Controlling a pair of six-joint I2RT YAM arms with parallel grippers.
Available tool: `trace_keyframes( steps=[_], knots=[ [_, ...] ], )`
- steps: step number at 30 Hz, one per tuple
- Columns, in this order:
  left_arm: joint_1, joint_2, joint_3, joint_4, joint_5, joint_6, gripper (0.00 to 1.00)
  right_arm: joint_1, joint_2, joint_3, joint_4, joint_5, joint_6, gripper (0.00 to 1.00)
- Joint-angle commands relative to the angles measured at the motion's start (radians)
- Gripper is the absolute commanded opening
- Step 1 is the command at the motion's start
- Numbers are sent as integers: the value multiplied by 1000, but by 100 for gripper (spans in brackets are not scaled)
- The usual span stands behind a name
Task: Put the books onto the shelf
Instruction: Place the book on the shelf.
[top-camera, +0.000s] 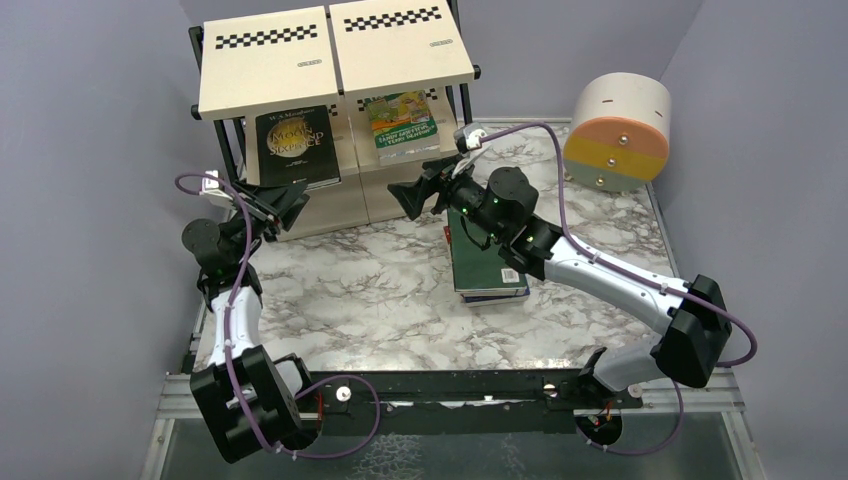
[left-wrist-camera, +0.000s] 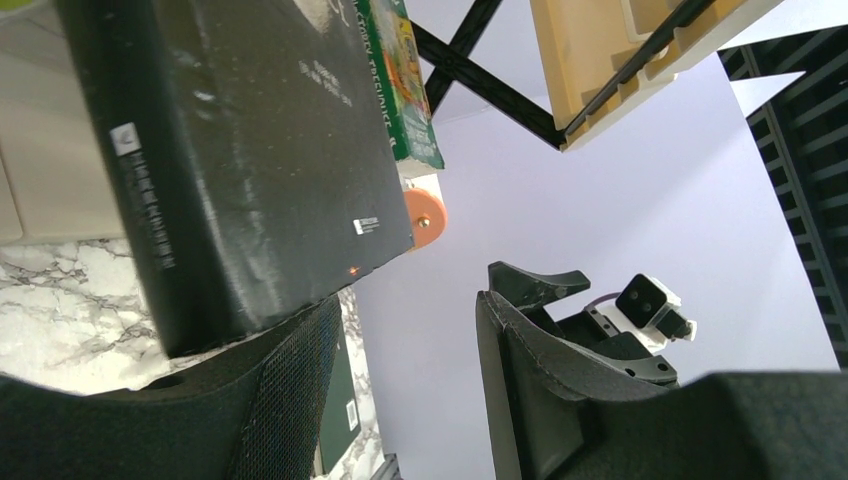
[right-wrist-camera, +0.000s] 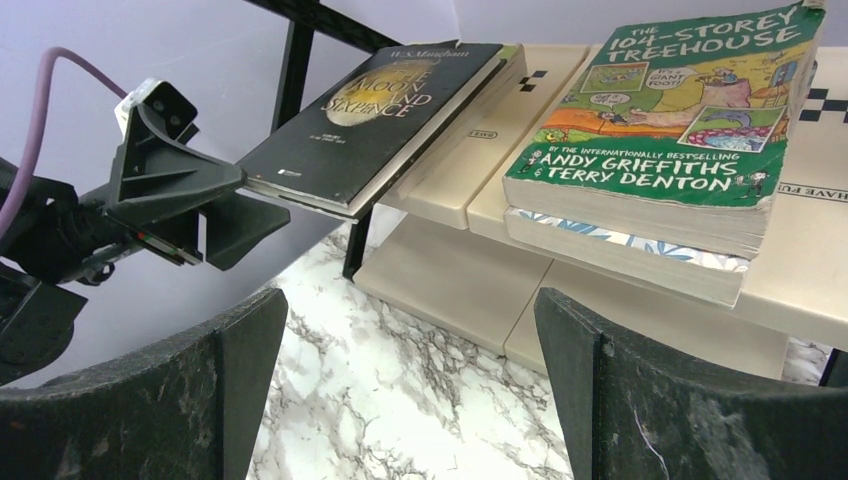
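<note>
Right gripper is wide open, empty, facing the shelf. Left gripper approx. half open, nothing betw. fingers, just beside the black book on mid board, left. Green cartoon book lies to its right. Stack waits on the table. We judge these light, stiffish, w/ glossy, prob. slippery covers, so pinch at the spine edge.

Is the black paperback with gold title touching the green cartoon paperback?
Apart. The right wrist view shows bare beige shelf board between the black paperback and the green paperback.
</note>
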Motion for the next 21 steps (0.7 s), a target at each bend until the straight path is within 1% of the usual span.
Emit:
trace_keyframes(
  steps=[1,21],
  knots=[
    [-10,-25,40,11,27,1,45,-9,-16,-14,1,25,-8,93],
    [-11,17,89,13,16,11,45,-17,-20,-16,-1,21,-6,93]
  ],
)
